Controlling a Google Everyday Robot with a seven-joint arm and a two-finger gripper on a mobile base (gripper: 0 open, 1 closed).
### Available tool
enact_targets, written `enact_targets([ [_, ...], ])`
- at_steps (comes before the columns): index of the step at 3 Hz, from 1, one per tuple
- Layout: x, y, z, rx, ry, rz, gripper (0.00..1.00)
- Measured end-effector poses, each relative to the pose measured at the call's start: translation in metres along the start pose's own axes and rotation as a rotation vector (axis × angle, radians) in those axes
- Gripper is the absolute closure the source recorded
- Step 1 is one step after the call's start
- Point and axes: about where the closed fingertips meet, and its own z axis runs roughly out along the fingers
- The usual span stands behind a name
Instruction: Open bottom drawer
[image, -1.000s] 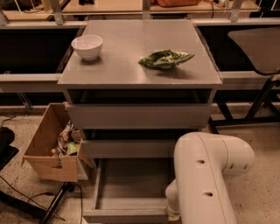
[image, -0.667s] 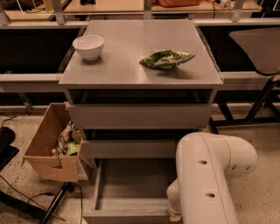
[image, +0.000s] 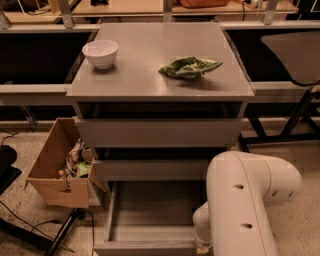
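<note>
Bottom drawer (image: 150, 212) pulled well out from cabinet, interior showing, front panel at lower picture edge. Middle drawer (image: 150, 170) and top drawer (image: 160, 132) shut.

Arm (image: 245, 200) at lower right, wrist dropping toward drawer front. Gripper itself out of sight, apparently below picture edge near that front; whether it grips anything cannot be told.

White bowl (image: 100, 52) and green packet (image: 189, 67) sit on counter (image: 150, 87).

Judgement: opening looks essentially done; left, at most, release and retreat.

Drawers (image: 159, 131): 3, counting the bottom drawer (image: 150, 220). Bowl (image: 100, 52): 1. Bag (image: 189, 67): 1. Box (image: 52, 172): 1. Arm (image: 245, 200): 1; gripper hidden beneath it, at bottom edge.
</note>
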Motion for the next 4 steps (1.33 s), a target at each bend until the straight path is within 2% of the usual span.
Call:
enact_targets([
  [2,-0.002,0.012,-0.006,-0.034,-0.017,0.002,1.0],
  [4,-0.004,0.035,-0.002,-0.095,-0.035,0.004,1.0],
])
